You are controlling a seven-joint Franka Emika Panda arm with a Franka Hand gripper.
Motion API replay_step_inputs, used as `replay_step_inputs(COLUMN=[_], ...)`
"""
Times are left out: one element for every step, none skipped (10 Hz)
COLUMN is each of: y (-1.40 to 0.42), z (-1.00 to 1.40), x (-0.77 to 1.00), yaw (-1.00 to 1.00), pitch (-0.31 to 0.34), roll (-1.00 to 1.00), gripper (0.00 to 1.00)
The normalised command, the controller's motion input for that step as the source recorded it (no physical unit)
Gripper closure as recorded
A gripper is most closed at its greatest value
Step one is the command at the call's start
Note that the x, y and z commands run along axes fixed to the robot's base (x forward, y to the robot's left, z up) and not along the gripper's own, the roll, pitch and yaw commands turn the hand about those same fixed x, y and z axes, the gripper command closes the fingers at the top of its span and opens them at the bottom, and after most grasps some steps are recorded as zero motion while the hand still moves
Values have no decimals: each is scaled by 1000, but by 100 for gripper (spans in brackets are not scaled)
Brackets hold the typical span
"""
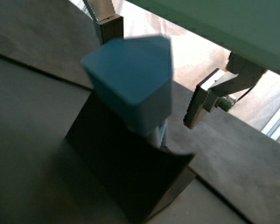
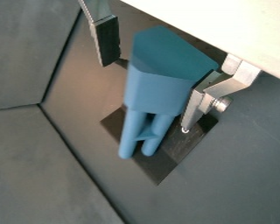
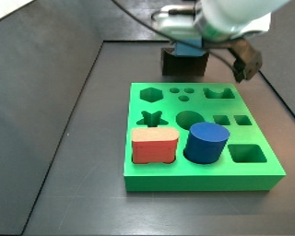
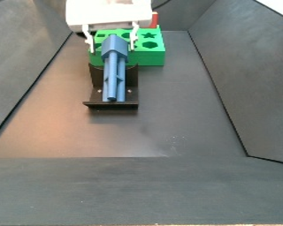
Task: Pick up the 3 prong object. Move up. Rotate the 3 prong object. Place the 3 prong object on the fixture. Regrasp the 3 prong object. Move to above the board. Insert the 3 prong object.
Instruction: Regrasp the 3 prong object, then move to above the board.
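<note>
- Resting on the fixture point(image 4: 110, 95), the 3 prong object point(image 4: 114, 64) is seen in a side view lying with its long axis running from the near end of the fixture back toward the board point(image 4: 148, 46).
- In a wrist view the object point(image 2: 154, 96) is shown with its lobed prong end pointing away from the gripper and its blunt end nearest the camera; in both wrist views it sits between the fingers.
- The gripper point(image 2: 149, 83) is placed over the object's board-side end, with one finger point(image 2: 108, 39) on one flank and the other finger point(image 2: 199, 103) on the opposite flank.
- The jaws are seen spread: a gap is visible between the first pad and the object, while the second finger appears close to or just touching it; contact there cannot be told for certain.
- The object is judged to be set down and released, so the regrasp step is taken to be in hand.
- For the coming closure, the jaw line is judged to lie across the object's long axis, so the flanks would be squeezed rather than the ends.
- Beyond the fixture, the board point(image 3: 199, 138) is seen with a red block point(image 3: 154, 145) and a dark blue cylinder point(image 3: 206, 143) already seated in it.
</note>
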Motion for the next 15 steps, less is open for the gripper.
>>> replay_step_inputs(y=[-27,-25,0,272,268,251,240,231,210,201,179,152,119,98,70], z=[-339,-199,0,1000,1000,1000,1000,1000,1000,1000,1000,1000,1000,1000,981], x=[103,98,0,60,60,51,45,45,34,32,30,30,33,37,38], yaw=[40,39,0,-314,-304,-228,-122,-48,38,71,132,172,203,212,208], pitch=[-1,5,0,186,187,204,225,238,247,240,217,193,152,108,74], roll=[76,78,0,349,330,239,138,73,9,-12,-42,-47,-42,-33,-32], gripper=[0,0,100,100,100,100,100,100,100,100,100,100,100,100,100])
